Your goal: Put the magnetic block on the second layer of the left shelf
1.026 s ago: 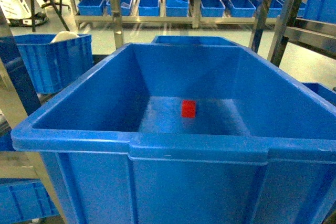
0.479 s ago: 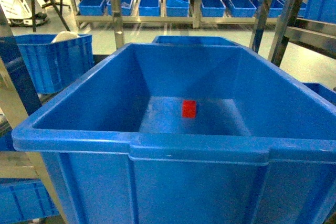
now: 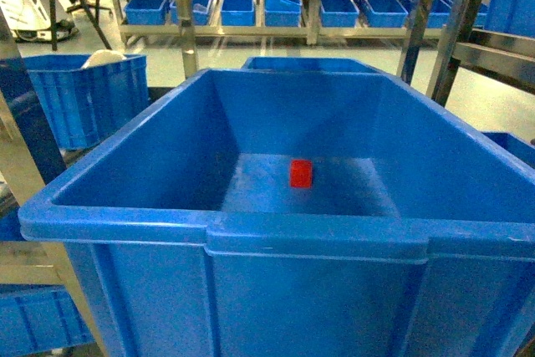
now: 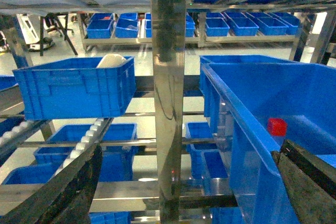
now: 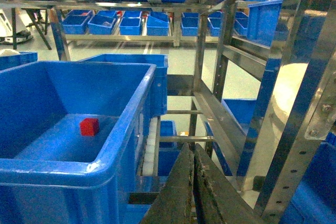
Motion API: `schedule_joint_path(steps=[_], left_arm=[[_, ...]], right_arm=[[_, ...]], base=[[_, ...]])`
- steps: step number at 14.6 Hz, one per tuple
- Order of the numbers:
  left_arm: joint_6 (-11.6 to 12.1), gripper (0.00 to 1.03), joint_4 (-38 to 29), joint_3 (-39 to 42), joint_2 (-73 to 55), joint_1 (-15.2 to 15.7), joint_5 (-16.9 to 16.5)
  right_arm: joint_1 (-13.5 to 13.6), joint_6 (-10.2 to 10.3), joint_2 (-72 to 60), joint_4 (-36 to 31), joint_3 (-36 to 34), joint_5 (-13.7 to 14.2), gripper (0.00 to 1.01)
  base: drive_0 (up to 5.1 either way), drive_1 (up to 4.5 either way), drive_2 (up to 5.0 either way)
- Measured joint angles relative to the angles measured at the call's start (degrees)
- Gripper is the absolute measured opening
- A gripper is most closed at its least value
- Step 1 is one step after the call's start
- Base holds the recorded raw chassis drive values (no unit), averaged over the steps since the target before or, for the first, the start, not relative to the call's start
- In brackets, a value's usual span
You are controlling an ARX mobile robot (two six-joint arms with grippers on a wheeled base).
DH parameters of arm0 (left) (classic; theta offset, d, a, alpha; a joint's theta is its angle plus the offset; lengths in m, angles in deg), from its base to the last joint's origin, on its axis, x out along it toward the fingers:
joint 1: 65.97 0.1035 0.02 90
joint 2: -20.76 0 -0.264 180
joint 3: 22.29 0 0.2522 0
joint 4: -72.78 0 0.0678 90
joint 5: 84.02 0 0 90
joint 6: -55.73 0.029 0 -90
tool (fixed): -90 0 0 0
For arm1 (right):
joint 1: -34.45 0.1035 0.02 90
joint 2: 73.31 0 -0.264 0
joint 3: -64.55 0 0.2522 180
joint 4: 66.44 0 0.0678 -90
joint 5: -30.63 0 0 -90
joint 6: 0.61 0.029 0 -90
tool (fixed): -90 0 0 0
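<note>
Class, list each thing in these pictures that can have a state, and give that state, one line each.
Red block: resting free on the bin floor, nothing holding it.
Large blue bin: upright, uncovered, holding only the block.
Left end effector: open, outside the bin.
Right end effector: shut, empty, outside the bin.

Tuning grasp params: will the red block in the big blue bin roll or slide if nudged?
The magnetic block is a flat-faced cube resting on the bin floor, so likely slides, not rolls. Looks rigid; smooth faces may slip in a pinch.

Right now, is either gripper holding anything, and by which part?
Nothing is held: the small red cube lies free on the floor of the large deep blue plastic bin.
</note>
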Motion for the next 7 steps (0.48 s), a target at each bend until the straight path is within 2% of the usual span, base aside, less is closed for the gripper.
schedule_joint_path(steps=[4,5,6,7], left_arm=[[0.0,0.98,0.0,0.0,0.0,0.0,0.0],[0.0,0.98,0.0,0.0,0.0,0.0,0.0],[0.0,0.98,0.0,0.0,0.0,0.0,0.0],[0.0,0.98,0.0,0.0,0.0,0.0,0.0]], right_arm=[[0.0,0.0,2.5,2.4,0.0,0.0,0.02],[0.0,0.0,3.9,4.6,0.0,0.0,0.02],[0.0,0.0,8.5,11.6,0.0,0.0,0.02],[0.0,0.0,11.8,12.5,0.0,0.0,0.02]], base=[[0.0,0.00,0.0],[0.0,0.00,0.0],[0.0,0.00,0.0],[0.0,0.00,0.0]])
